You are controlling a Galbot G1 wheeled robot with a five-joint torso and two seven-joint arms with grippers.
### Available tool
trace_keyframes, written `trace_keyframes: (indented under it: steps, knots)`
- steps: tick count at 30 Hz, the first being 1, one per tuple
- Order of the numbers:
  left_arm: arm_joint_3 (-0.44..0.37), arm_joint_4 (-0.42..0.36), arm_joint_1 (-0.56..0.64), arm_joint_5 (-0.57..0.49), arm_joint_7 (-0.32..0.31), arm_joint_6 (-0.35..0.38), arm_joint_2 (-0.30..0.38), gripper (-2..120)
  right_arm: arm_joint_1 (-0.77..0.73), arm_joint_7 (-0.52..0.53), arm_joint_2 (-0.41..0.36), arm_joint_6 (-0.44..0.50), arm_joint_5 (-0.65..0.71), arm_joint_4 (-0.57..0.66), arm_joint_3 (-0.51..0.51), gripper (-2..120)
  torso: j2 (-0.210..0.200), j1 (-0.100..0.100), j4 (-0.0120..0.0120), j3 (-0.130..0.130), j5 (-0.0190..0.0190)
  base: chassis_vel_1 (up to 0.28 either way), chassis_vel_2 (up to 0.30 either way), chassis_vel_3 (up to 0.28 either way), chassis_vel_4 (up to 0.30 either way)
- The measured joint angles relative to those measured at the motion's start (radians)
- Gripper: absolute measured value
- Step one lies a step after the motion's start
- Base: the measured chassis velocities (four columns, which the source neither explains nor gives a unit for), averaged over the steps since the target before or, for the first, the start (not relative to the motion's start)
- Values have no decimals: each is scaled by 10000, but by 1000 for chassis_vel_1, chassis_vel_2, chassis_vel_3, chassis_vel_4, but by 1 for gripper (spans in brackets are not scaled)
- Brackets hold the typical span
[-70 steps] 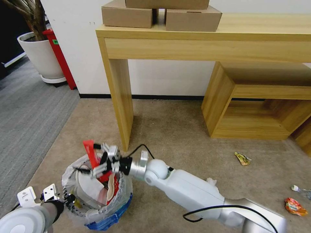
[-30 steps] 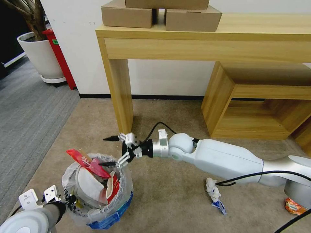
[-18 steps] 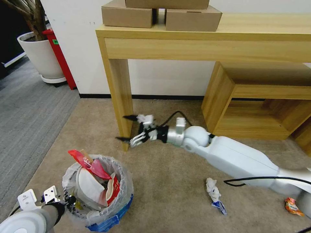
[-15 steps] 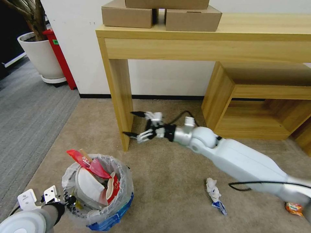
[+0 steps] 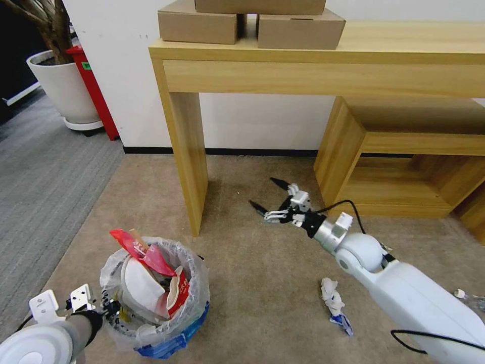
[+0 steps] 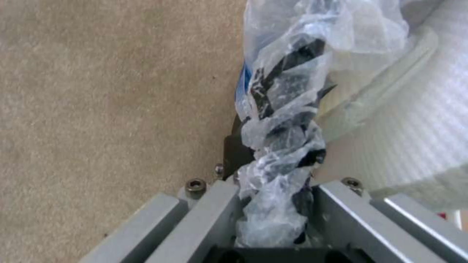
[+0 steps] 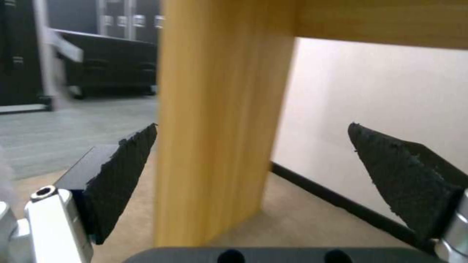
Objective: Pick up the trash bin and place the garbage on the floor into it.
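While the left gripper (image 5: 103, 309) grips the trash bin (image 5: 156, 298) by its bag-covered rim at the near left, the chief risk, as I judge it, lies there: the left wrist view shows the fingers pinching bunched plastic liner (image 6: 280, 153) over the rim, so a jolt could let the film slip or tear and tip the full bin, whose red wrapper (image 5: 139, 251) already pokes above the top. Farther out, the right gripper (image 5: 269, 196) hangs above the floor (image 5: 252, 283) with its jaws spread wide and nothing between them, touching nothing. Behind it toward the robot lies a crumpled tissue with a blue-white wrapper (image 5: 334, 305), and a small bottle (image 5: 467, 297) sits off to its right. Ahead of its fingertips stands the wooden table leg (image 7: 219, 120); a forward reach could knock it.
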Motion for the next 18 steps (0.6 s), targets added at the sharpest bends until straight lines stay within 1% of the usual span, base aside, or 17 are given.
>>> trace_keyframes:
  steps: [1,4,5,7,8,11,12,13,15,16,18]
  knots:
    - [0,0,0,0,0,0,0,0,0,0,0,0,0,0,0,100,0,0,0,0,0,0,0,0,0]
    - [0,-40,-70,28,114,6,31,0,-708,16,207,30,-354,-103,1185,100,0,0,0,0,-2,0,0,0,0]
    - [0,-40,-70,28,114,6,31,0,-708,16,207,30,-354,-103,1185,100,0,0,0,0,-2,0,0,0,0]
    - [37,-61,-90,204,229,17,21,0,-1378,53,565,95,-664,-145,2301,100,0,0,0,0,2,0,0,0,0]
    - [37,-61,-90,204,229,17,21,0,-1378,53,565,95,-664,-145,2301,100,0,0,0,0,2,0,0,0,0]
    - [84,-139,-69,335,342,47,2,0,-2187,42,1050,325,-1241,-53,3510,100,0,0,0,0,0,0,0,0,0]
    - [84,-139,-69,335,342,47,2,0,-2187,42,1050,325,-1241,-53,3510,100,0,0,0,0,0,0,0,0,0]
    - [81,-218,-18,321,396,61,54,0,-2699,30,1320,469,-1548,132,4080,100,0,-1,0,0,0,0,0,0,0]
    - [25,-282,73,236,413,64,202,0,-3462,4,1759,620,-1848,472,4706,100,0,0,-1,-1,1,0,0,0,0]
    - [25,-282,73,236,413,64,202,0,-3462,4,1759,620,-1848,472,4706,100,0,0,-1,-1,1,0,0,0,0]
    - [-41,-361,139,109,411,62,362,0,-3962,12,2221,831,-2231,742,5169,100,1,-1,-1,-1,1,0,0,0,0]
